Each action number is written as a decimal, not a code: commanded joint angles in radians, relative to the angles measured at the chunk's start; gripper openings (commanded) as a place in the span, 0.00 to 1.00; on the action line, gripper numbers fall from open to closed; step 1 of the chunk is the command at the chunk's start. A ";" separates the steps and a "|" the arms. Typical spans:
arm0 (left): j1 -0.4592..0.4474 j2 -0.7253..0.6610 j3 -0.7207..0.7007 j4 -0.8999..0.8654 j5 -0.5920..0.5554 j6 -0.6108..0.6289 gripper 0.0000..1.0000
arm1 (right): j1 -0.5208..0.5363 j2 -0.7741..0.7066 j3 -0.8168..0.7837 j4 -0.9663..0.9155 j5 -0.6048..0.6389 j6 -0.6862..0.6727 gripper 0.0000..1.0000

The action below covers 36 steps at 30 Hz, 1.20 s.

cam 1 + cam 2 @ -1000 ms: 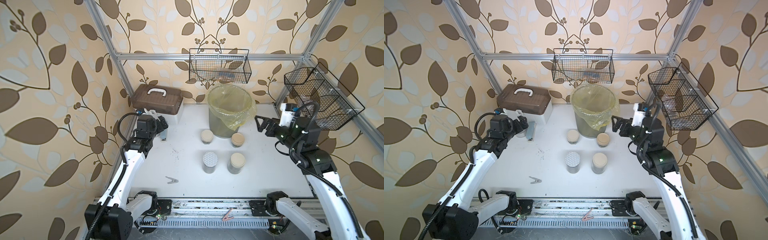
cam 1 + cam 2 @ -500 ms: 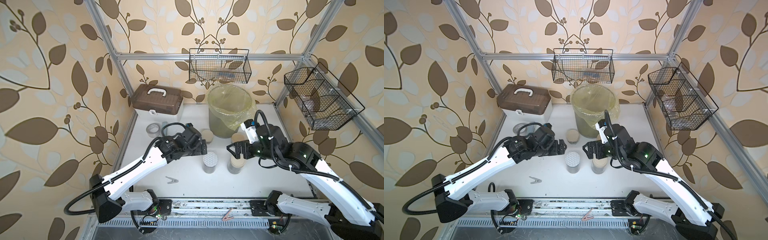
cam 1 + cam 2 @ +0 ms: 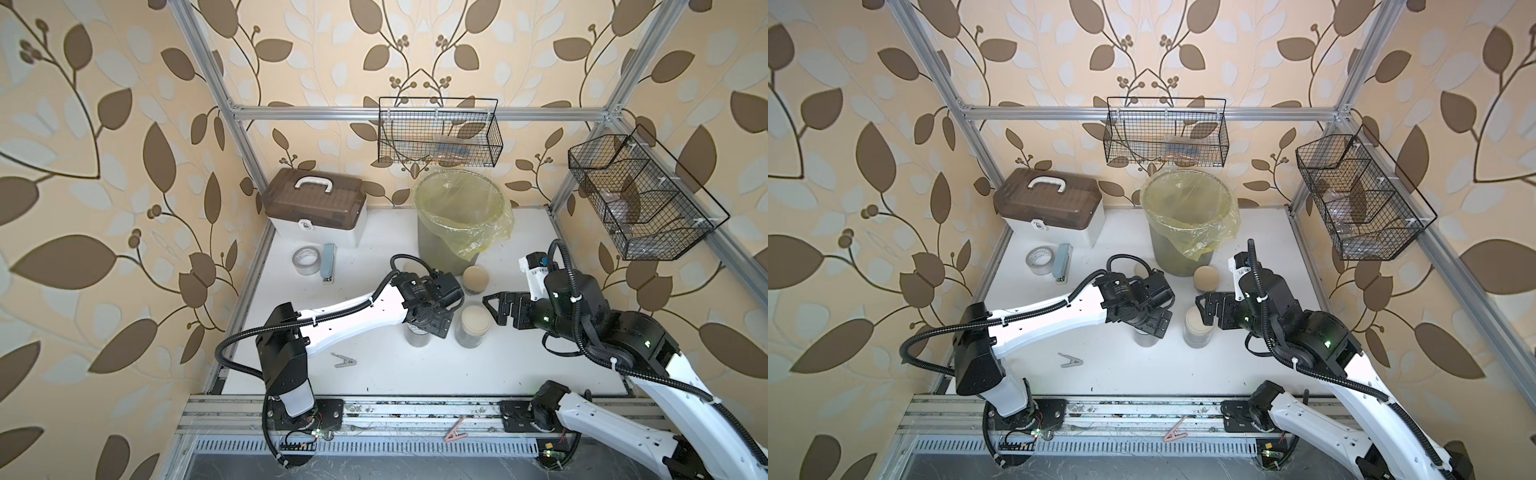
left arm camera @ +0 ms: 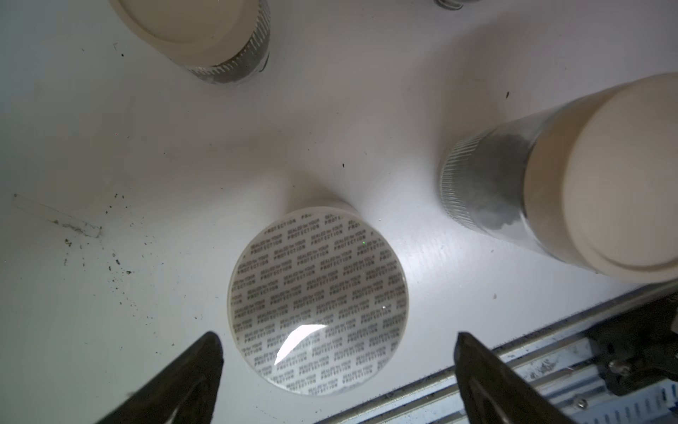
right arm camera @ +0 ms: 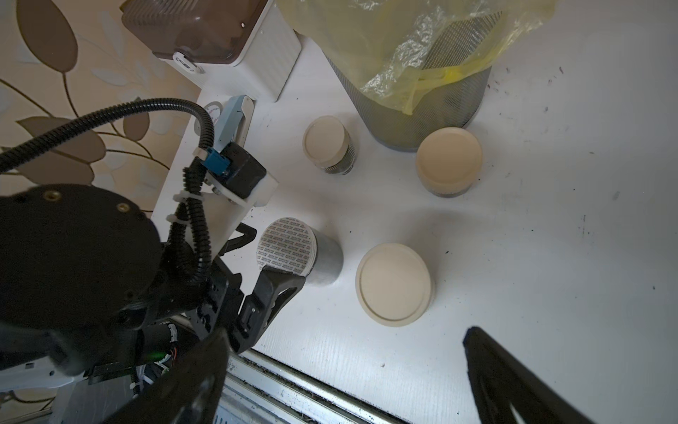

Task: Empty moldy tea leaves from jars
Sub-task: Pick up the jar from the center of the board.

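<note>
Straddling printed-lid jar (image 4: 319, 279): left gripper (image 4: 335, 336), spread; right gripper (image 5: 346, 332) spread, empty

Lids (image 5: 394, 284) beige; liner (image 3: 494, 232) yellow; wallpaper (image 3: 104, 166) brown-leafed.

Both top views: high, front of cell, angled down, whole table (image 3: 415, 374), almost same framing. Wrist views: close, looking down, left nearest; both catch the print-sealed jar (image 4: 318, 301).

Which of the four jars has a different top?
The jar below the left gripper: its top is silvery, printed with text; the other three have plain beige lids.
</note>
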 commanded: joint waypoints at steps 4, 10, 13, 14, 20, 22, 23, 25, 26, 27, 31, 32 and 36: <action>-0.005 0.025 0.030 -0.066 -0.045 0.070 0.99 | -0.008 -0.010 -0.017 -0.003 0.021 0.012 1.00; -0.005 0.072 0.040 -0.056 -0.027 0.078 0.99 | -0.018 -0.005 -0.014 0.014 0.010 -0.001 1.00; -0.005 0.087 0.038 -0.038 -0.011 0.075 0.94 | -0.022 0.001 -0.014 0.020 0.000 -0.009 1.00; -0.004 0.090 0.034 -0.032 -0.008 0.072 0.92 | -0.024 0.003 -0.012 0.021 -0.001 -0.012 1.00; -0.002 0.097 0.009 0.009 -0.014 0.048 0.82 | -0.039 0.006 0.002 0.021 -0.019 -0.033 1.00; -0.003 0.103 0.014 0.010 -0.019 0.041 0.77 | -0.049 0.008 0.008 0.022 -0.031 -0.050 1.00; -0.002 0.102 0.018 0.009 -0.023 0.040 0.75 | -0.056 0.009 0.012 0.023 -0.036 -0.060 1.00; -0.002 0.091 0.029 0.007 -0.037 0.025 0.68 | -0.078 0.005 0.017 0.040 -0.061 -0.097 1.00; -0.002 0.080 0.033 0.004 -0.044 0.018 0.65 | -0.089 0.000 0.016 0.057 -0.078 -0.117 1.00; 0.003 0.067 0.039 -0.001 -0.049 0.012 0.61 | -0.103 -0.007 0.014 0.082 -0.097 -0.143 1.00; 0.044 -0.001 0.074 -0.040 -0.036 0.002 0.51 | -0.157 -0.052 -0.015 0.220 -0.174 -0.274 1.00; 0.057 -0.020 0.084 -0.048 -0.025 0.000 0.49 | -0.169 -0.064 -0.028 0.259 -0.195 -0.308 1.00; 0.128 -0.110 0.136 -0.078 0.056 0.001 0.45 | -0.204 -0.125 -0.129 0.467 -0.331 -0.483 1.00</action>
